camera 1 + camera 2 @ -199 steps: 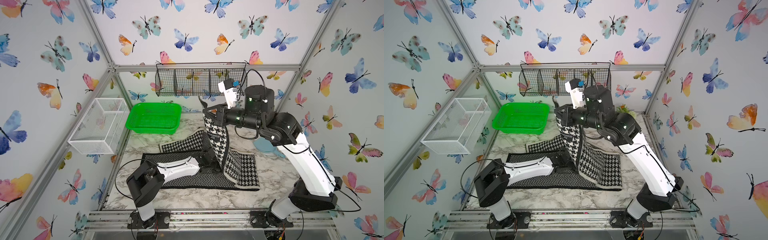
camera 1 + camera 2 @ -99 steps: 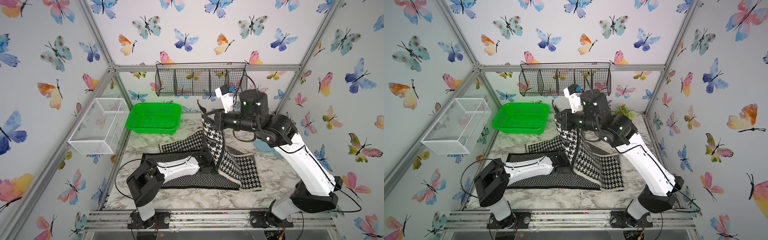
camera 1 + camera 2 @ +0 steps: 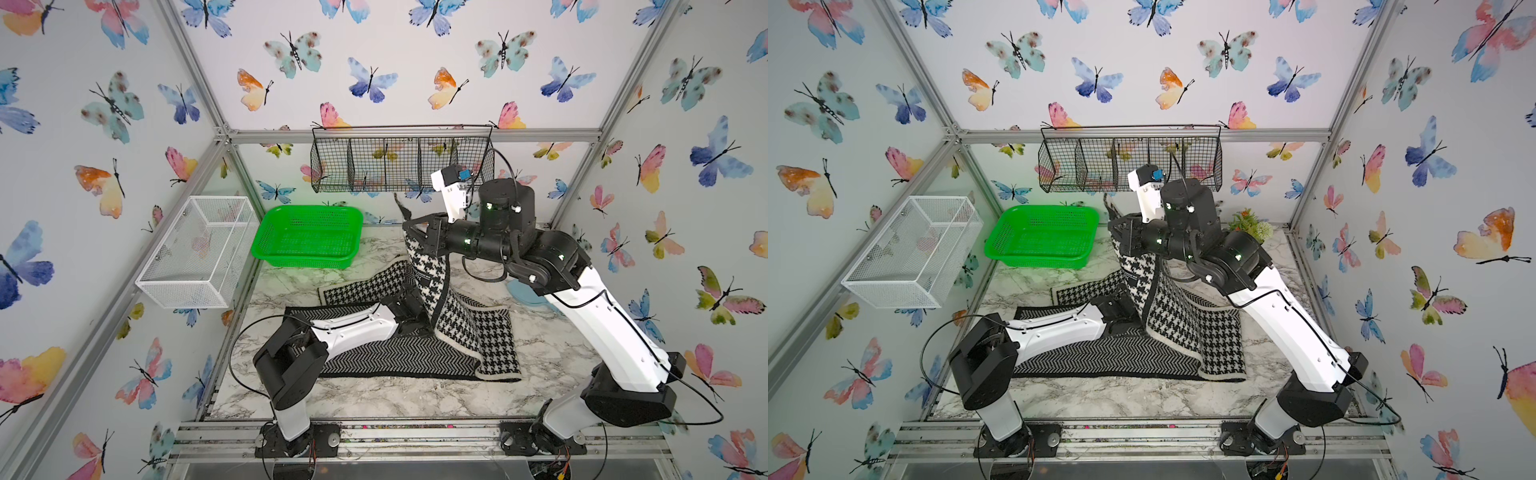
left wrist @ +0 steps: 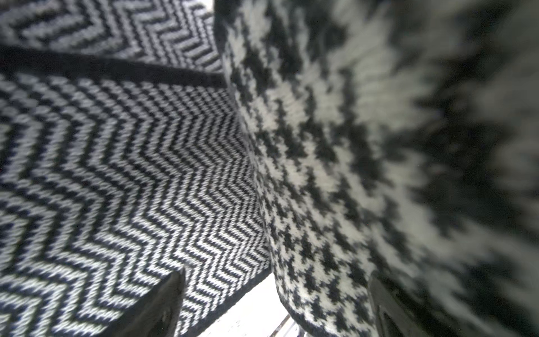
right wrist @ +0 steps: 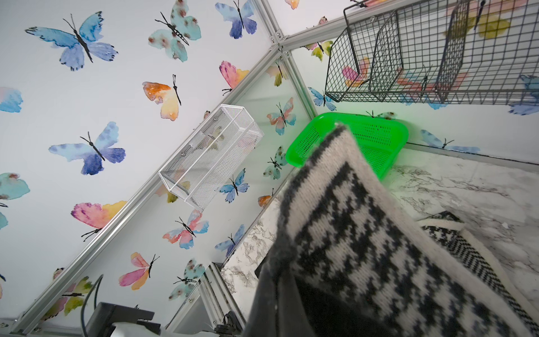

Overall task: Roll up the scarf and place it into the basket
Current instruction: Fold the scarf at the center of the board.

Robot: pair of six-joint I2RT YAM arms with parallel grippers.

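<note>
2 grippers: right gripper (image 3: pixel 411 230) pinches the scarf (image 3: pixel 465 328) end aloft; left gripper (image 4: pixel 277 303) spread at its fold

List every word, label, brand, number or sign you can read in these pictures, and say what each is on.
No text is legible in any view.
scarf: a dark strip on its lifted part carries what looks like tiny pale lettering, too small to read.
green basket, black wire rack, white mesh box: no markings visible.
</note>
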